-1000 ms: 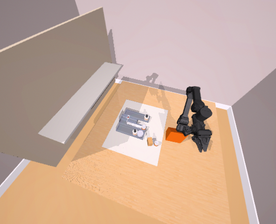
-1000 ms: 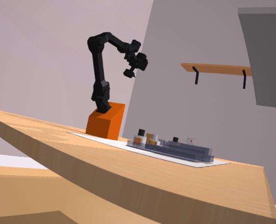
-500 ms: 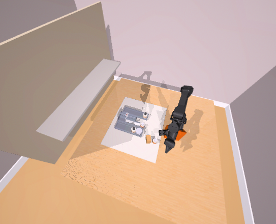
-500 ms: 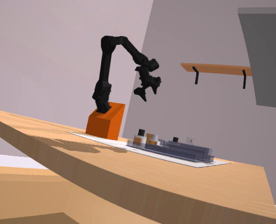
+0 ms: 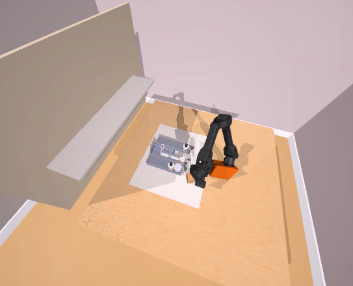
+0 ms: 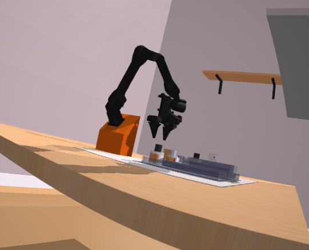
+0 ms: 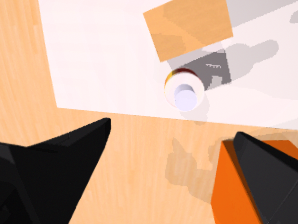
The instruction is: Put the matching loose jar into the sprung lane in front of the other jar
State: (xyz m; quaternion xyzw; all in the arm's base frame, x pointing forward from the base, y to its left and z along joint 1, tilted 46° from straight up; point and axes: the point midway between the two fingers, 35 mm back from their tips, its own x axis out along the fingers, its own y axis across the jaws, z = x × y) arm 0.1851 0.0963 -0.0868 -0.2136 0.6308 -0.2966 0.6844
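On the pale mat [image 5: 168, 191] [image 6: 107, 154] [image 7: 90, 60], laid over the desk [image 5: 246, 211] [image 6: 158, 199] [image 7: 135, 170], the loose jar [image 7: 185, 96] stands upright just beside a wooden block [image 5: 190, 178] [image 6: 167, 153] [image 7: 190, 30]. Its pale lid faces up; a sliver of yellow and dark red shows at its side. The top view does not show this jar behind the arm [image 5: 209, 143] [image 6: 130, 76].

Jaws [image 5: 198, 177] [image 6: 159, 138]: wide open, nothing gripped, tips down and raised above the desk — apart from the jar.

Lane tray [image 5: 159, 160] [image 6: 204, 168]: outside it, the loose jar remains unloaded. A white-lidded jar [image 5: 182, 159] [image 6: 172, 156] stands at the middle lane's front end. Black-capped jars occupy both outer lanes — one [image 5: 186, 147] [image 6: 157, 154] near its lane's front, the other [image 5: 171, 166] beside a round pale lid [image 5: 177, 168].
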